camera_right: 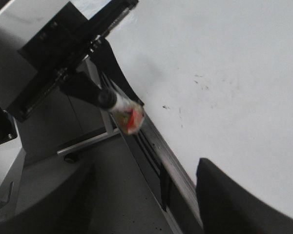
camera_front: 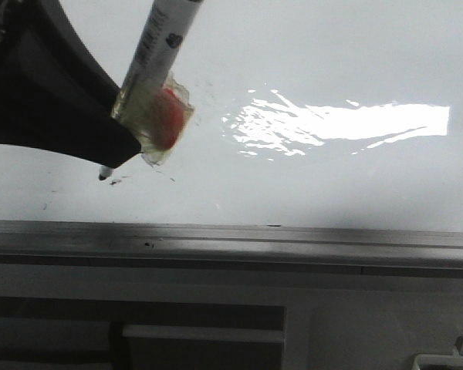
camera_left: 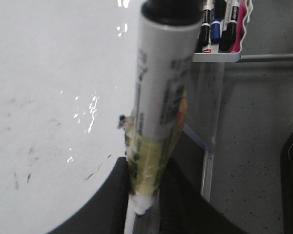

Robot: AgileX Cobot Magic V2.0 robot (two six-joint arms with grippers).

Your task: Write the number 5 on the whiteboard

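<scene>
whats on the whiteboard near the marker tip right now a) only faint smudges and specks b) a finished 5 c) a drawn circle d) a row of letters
a: in the front view the whiteboard shows only small dark specks around the marker tip, held in the left hand, and no strokes forming a number 5.

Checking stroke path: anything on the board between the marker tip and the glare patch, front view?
Mostly bare whiteboard. Between the marker tip and the glare patch the front view shows only a few faint black specks; no strokes of a 5.
</scene>
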